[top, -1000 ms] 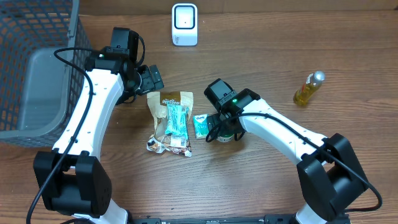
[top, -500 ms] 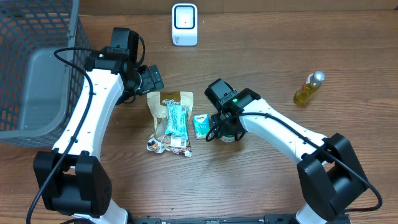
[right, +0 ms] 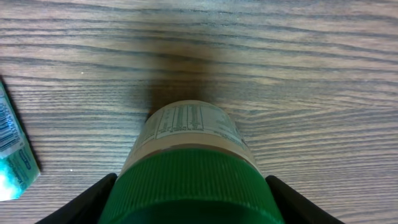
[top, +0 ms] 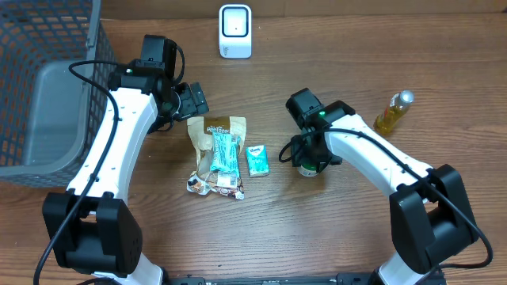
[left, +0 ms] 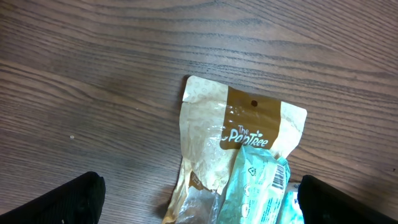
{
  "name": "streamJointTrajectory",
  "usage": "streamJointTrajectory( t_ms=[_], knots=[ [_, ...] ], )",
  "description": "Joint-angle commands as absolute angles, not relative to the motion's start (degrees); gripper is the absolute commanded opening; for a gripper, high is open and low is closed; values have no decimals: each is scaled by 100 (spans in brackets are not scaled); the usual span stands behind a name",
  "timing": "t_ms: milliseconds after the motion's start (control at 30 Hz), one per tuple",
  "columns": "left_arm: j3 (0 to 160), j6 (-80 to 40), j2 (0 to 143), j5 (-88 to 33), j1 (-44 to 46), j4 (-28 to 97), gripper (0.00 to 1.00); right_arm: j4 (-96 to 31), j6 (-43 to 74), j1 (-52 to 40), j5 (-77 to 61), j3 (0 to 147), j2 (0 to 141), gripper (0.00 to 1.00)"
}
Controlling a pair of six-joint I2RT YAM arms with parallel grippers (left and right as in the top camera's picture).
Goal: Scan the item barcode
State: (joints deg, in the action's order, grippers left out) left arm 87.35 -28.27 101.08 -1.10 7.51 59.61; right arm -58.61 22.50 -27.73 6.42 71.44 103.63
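Right, far left first: the wire basket takes up that corner and runs off the frame's left and top edges, so you have no room there. The left arm rises from the near edge, leans alongside the basket and bends in at the wrist. The left gripper points toward the middle of the table, fingers spread wide, nothing between them. It hangs over the top edge of the pouch. The pouch lies flat with a teal packet on it.

The scanner stands at the far edge, well apart from both arms. Bare wood is open in front of it.

A small teal box lies just right of the pouch, near the jar but apart from it.

The right arm reaches in from the near right corner, elbow out, wrist turned down. The right gripper is partly closed round the jar's green cap, a finger against each side of it. The jar stands upright mid-table; you cannot tell whether its base rests on the wood.

Open wood to the right, then an oil bottle standing well clear.
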Motion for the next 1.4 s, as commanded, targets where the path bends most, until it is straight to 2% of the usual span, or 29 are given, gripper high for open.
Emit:
streamJointTrajectory(
  t_ms=[0, 167, 233, 333, 433, 800, 1100, 1367],
  knots=[
    [8823, -2762, 10121, -108, 753, 5955, 99, -5857, 2296, -2735, 633, 7129, 10276, 68],
    [8823, -2762, 10121, -108, 753, 5955, 100, -5859, 2296, -2735, 633, 7129, 10276, 69],
    [8823, -2762, 10121, -108, 753, 5955, 100, -5857, 2296, -2735, 633, 7129, 10276, 76],
    [8823, -2762, 10121, -108, 753, 5955, 100, -5811, 2294, -2735, 633, 7129, 10276, 79],
    [8823, -2762, 10121, -108, 753, 5955, 100, -5758, 2294, -2735, 631, 7129, 10276, 100],
    [8823, -2762, 10121, -108, 753, 5955, 100, -5708, 2292, -2735, 373, 7129, 10276, 100],
    [8823, -2762, 10121, -108, 753, 5955, 100, -5730, 2292, -2735, 370, 7129, 10276, 88],
    [8823, -2762, 10121, -108, 753, 5955, 100, -5730, 2294, -2735, 370, 7129, 10276, 87]
  ],
)
